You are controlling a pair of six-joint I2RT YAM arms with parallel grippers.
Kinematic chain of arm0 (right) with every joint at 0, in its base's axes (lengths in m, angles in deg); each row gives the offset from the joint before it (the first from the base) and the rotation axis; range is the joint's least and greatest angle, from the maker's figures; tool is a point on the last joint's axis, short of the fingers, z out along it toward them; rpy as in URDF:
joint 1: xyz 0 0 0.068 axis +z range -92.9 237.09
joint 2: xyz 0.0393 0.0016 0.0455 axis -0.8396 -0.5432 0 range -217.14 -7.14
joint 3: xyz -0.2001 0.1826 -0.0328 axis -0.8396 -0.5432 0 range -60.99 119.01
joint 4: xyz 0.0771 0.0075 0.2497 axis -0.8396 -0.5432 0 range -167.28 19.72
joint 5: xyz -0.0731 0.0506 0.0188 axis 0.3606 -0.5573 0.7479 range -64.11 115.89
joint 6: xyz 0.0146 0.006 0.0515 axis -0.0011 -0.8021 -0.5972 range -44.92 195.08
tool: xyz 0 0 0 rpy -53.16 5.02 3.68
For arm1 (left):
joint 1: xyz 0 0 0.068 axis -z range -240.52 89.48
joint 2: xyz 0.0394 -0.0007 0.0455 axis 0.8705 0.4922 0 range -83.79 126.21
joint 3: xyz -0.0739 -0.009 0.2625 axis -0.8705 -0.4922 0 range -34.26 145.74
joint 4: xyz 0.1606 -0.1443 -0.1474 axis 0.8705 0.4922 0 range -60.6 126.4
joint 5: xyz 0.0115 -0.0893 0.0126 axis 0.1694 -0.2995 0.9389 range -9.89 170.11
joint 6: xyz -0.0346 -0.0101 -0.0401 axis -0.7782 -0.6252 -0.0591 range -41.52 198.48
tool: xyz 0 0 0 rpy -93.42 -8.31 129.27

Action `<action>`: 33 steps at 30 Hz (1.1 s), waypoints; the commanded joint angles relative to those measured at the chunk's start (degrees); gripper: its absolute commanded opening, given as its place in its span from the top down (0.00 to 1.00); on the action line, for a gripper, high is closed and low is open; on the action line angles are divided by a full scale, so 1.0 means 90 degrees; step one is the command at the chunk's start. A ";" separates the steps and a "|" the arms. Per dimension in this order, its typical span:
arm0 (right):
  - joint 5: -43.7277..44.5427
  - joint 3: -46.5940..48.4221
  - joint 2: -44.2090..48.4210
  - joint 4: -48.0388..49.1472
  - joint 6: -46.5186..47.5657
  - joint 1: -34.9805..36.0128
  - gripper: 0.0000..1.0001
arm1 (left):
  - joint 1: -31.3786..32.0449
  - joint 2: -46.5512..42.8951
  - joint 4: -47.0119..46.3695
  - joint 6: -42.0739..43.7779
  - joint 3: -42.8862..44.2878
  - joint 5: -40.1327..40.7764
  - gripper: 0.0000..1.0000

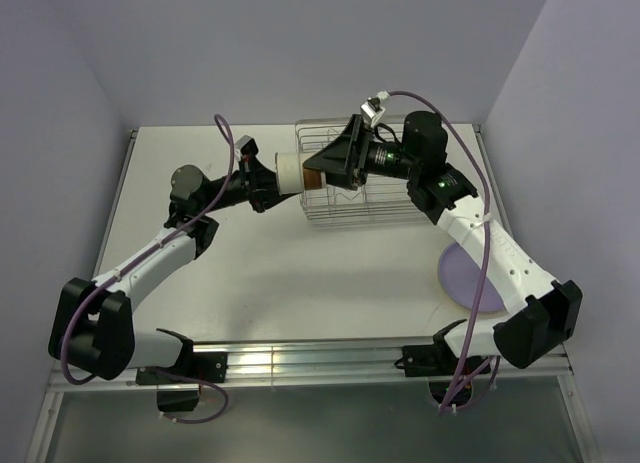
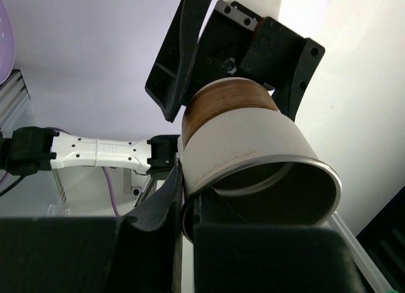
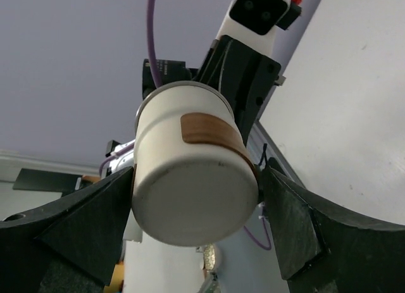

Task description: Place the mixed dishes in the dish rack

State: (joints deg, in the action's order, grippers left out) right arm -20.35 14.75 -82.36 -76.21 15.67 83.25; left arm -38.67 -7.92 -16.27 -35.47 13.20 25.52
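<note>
You have the cup [image 1: 298,171] lying sideways in the air, long axis left to right, over the rack's left edge. It is white with a brown band. Your left tool [image 1: 272,175] pinches its rim; your right tool [image 1: 330,169], spread wide, brackets its base without gripping.

Overhead view; opposing wrist close-ups
</note>
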 commanded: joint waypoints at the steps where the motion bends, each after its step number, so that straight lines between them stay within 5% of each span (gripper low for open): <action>1: -0.0282 0.0070 -0.0148 0.0942 -0.0399 -0.0054 0.13 | 0.0082 -0.0003 -0.0960 -0.1928 0.0010 -0.0068 1.00; 5: -0.0467 0.0129 -0.0353 0.1244 -0.0614 -0.0044 0.24 | 0.0082 0.0075 -0.0951 -0.1967 0.0019 -0.0097 1.00; 7: -0.0526 0.0109 -0.0382 0.1352 -0.0731 -0.0054 0.50 | 0.0082 0.0104 -0.1067 -0.2055 -0.0020 -0.0087 1.00; 8: -0.0536 0.0100 -0.0392 0.1391 -0.0742 -0.0054 0.80 | 0.0082 0.0114 -0.1107 -0.2085 -0.0049 -0.0058 0.99; 9: -0.0556 0.0109 -0.0402 0.1401 -0.0761 -0.0054 0.97 | 0.0073 0.0124 -0.1165 -0.2114 -0.0097 -0.0038 0.86; 10: -0.0556 0.0167 -0.0431 0.1334 -0.0713 -0.0054 1.00 | 0.0063 0.0134 -0.1214 -0.2143 -0.0117 -0.0019 0.72; 11: -0.0488 0.0226 -0.0441 0.0975 -0.0606 -0.0064 1.00 | 0.0053 0.0153 -0.1166 -0.2105 -0.0117 -0.0019 0.55; 12: -0.0371 0.0323 -0.0441 0.0721 -0.0218 -0.0122 1.00 | -0.0015 0.0144 -0.0934 -0.1969 -0.0069 -0.0135 0.23; 13: -0.0061 0.0517 -0.0460 0.0418 -0.0011 -0.0181 1.00 | -0.0064 0.0134 -0.0506 -0.1378 0.0028 -0.0252 0.13; 15: 0.0321 0.0907 -0.0519 -0.0519 0.0611 -0.0356 1.00 | -0.0219 0.0095 0.1968 -0.0314 0.0535 -0.0593 0.03; 16: 0.0487 0.1055 -0.0645 -0.0783 0.0809 -0.0618 1.00 | -0.0288 0.0124 0.3274 0.1230 0.0837 -0.0624 0.01; 18: 0.1161 0.1387 -0.0840 -0.1633 0.1296 -0.0922 1.00 | -0.0589 0.0338 0.6869 0.2752 0.1687 -0.0430 0.01; 21: 0.2448 0.2321 -0.1338 -0.2668 0.2086 -0.1498 1.00 | -0.1058 0.0378 0.8729 0.4026 0.2060 0.0272 0.01; 27: 0.5911 0.4714 -0.3222 -0.4769 0.3553 -0.1773 1.00 | -0.1343 0.0777 1.0483 0.5424 0.3122 0.1640 0.01; 33: 0.7002 0.5899 -0.4658 -0.5327 0.3916 -0.1851 1.00 | -0.1343 0.1325 1.1314 0.6323 0.3994 0.2198 0.05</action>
State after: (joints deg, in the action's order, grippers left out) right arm 32.11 63.06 -122.12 -117.98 46.05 66.81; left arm -50.89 3.32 77.76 13.57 45.26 40.87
